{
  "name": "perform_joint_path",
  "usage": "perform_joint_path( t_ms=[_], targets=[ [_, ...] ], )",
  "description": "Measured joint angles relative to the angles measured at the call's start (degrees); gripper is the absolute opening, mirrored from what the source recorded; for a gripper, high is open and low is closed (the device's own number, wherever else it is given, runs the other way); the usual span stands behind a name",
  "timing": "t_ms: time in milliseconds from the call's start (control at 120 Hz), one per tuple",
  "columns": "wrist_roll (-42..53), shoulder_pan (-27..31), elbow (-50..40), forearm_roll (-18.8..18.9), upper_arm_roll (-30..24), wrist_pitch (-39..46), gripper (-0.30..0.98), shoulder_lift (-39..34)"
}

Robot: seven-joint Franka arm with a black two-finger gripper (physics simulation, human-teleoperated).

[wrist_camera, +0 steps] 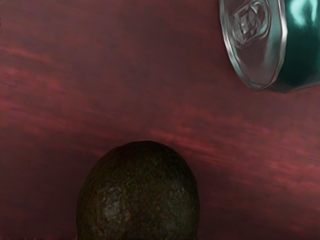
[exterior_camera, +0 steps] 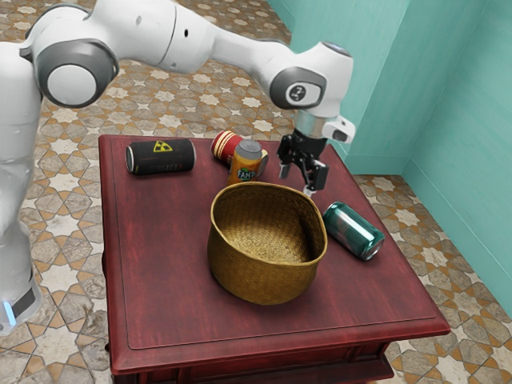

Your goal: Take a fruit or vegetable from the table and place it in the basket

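Yellow-brown and woven, a round, deep basket point(exterior_camera: 264, 276) stands on the shiny dark red wooden surface point(exterior_camera: 160, 280). Its rim is wavy and its weave is bumpy. Past its far side, toward the exterior view's right, hangs the black two-finger gripper point(exterior_camera: 297, 182) on a smooth white arm point(exterior_camera: 164, 32). The jaws are spread apart and grip nothing. A round, dark green-brown avocado point(wrist_camera: 140, 195) with bumpy skin is under the hand, outside the basket. I cannot tell if it touches the wood, and part of it is cut off in the wrist view.

Just beside the basket, to the exterior view's right, a shiny green metal can point(exterior_camera: 352, 230) lies on its side. Its flat silver end, with a pull tab, is near the avocado. On the far left lies a black can point(exterior_camera: 140, 158) with a yellow sign; the writing under the sign is hard to read. Between it and the gripper, an orange can point(exterior_camera: 242, 170) with a grey top stands up and hides part of a red can point(exterior_camera: 226, 146) with pale stripes, lying down. The basket's near wall hides some of its inside.
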Motion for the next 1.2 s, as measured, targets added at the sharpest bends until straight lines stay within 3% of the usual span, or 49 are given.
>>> perform_joint_path(
  t_ms=[392, 1200],
  targets=[
    [-3.2, 0.2, -5.3, 0.0, 0.0, 3.5, 0.69, -1.3],
    [-5.5, 0.6, -7.8, -0.3, 0.0, 7.3, 0.69, 0.1]
  ],
)
